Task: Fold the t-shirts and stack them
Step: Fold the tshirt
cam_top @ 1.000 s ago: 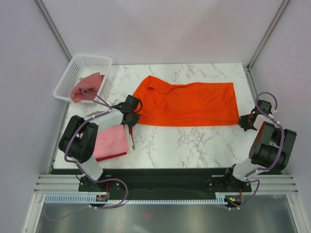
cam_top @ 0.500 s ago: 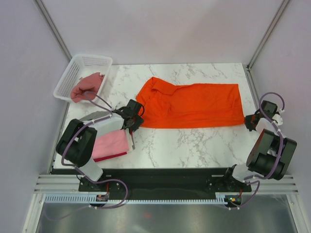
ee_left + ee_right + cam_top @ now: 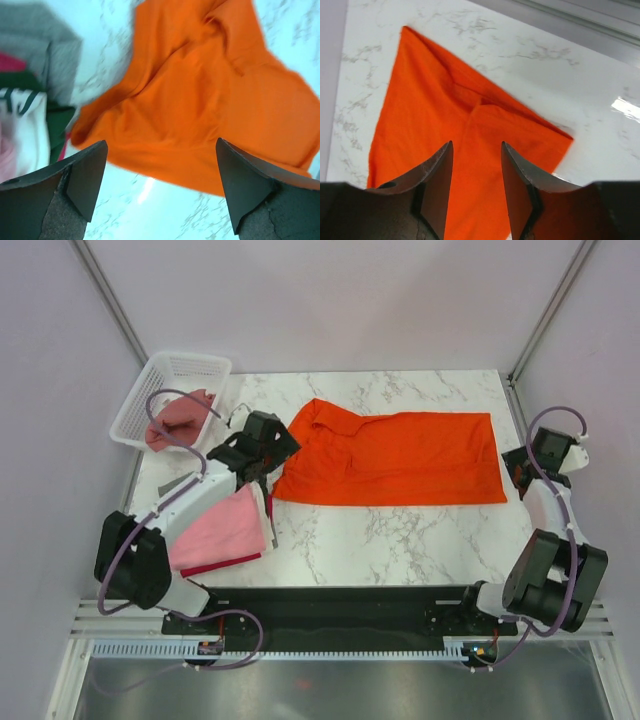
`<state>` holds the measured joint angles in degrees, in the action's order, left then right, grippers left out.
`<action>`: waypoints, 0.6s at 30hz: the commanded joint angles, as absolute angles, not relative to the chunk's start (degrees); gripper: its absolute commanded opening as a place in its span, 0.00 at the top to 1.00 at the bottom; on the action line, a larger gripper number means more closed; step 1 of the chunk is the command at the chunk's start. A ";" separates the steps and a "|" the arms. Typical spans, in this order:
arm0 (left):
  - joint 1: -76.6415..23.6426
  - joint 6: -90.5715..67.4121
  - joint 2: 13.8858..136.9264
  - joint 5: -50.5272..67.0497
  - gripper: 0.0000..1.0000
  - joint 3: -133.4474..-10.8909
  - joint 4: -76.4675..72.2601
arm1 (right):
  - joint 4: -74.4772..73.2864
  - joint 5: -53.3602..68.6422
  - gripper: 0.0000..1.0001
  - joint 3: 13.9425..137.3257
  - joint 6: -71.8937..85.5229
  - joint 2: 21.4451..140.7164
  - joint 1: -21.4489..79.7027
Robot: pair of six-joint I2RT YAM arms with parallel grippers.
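1. bright orange short-sleeved cloth t-shirt (image 3: pixel 390 457): lay flat as a long band across the middle of the white marble-patterned desk (image 3: pixel 400 540). appeared laid lengthwise to put one end within reach of each arm. rumpled in soft ridges at the left end, square at the right. touched by neither arm.

2. left jaws: stood wide apart and empty. hung just above the near left corner of the orange shirt, angled down at it. judged to have just let go of that corner before a next fold.

3. right jaws: stood partly apart and empty. hung just off the right edge of the shirt, pointed along its length. judged to mirror the left side for an even lift of the cloth.

4. light pink folded cloth t-shirt (image 3: pixel 222 532): sat topmost on a small pile at the near left of the desk, partly under the left arm. edged with grey and dark green cloth in the left wrist view. judged the pile meant for the orange shirt, hence kept close.

5. dusty rose cloth t-shirt (image 3: pixel 180 420): lay crumpled inside the white mesh plastic basket (image 3: pixel 190 360) at the far left corner, not yet folded.
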<state>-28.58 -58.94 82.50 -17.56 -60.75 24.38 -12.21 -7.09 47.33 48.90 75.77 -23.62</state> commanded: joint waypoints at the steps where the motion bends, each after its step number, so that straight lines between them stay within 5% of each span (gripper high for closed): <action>1: -26.81 -51.77 87.96 -19.16 0.05 -69.68 23.38 | -7.83 -4.66 0.50 53.25 48.07 79.70 -21.36; 7: -24.26 -51.59 105.36 -14.68 0.14 -85.06 19.08 | -7.73 -2.82 0.56 64.94 48.95 92.97 -18.46; 18: -23.12 -55.72 125.85 -13.10 0.15 -106.86 16.79 | -13.43 -6.76 0.60 90.33 50.36 118.55 -15.56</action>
<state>-23.44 -54.63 123.63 -14.37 -100.77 19.53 -10.63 -4.10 83.09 49.93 114.19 -16.21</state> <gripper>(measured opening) 0.854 0.396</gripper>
